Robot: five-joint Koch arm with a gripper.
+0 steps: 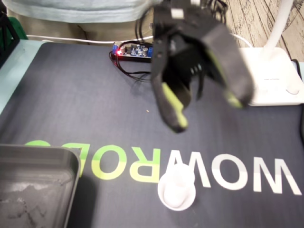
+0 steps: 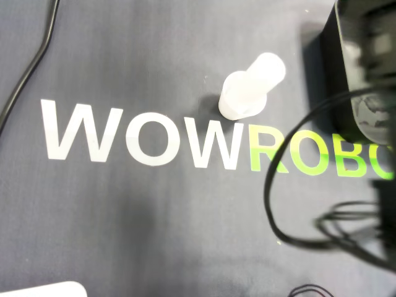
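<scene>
Hand state: the hand (image 1: 206, 113) is hanging released above the mat (image 1: 85, 104), its two jaws spreading part open with nothing between them and the green-padded tips pointing down.

Work piece: a white cylinder (image 1: 176, 190) is standing on the mat, on the white lettering just beside the first green letter; the overhead view is showing it (image 2: 247, 93) at the same spot.

Deciding relation: in the fixed view the white cylinder is sitting below the hand and slightly to its left, that is, nearer the camera and well apart from the tips. The hand is not touching it.

Long axis: the piece is appearing upright, its wider collar resting on the mat and the narrower end rising. The lean seen from overhead is, in my judgement, perspective only.

Surroundings: a grey tray (image 1: 42, 152) is lying at the lower left of the fixed view, near the white cylinder but apart from it. A circuit board (image 1: 133, 51) and a white lamp base (image 1: 270, 76) are sitting behind the hand. A black cable (image 2: 272, 204) is looping over the mat in the overhead view.

Obstruction: nothing is standing between hand and piece.

Assessment: the coming move is likely calling for travel toward the camera and down, with the jaws straddling the upright end.
</scene>
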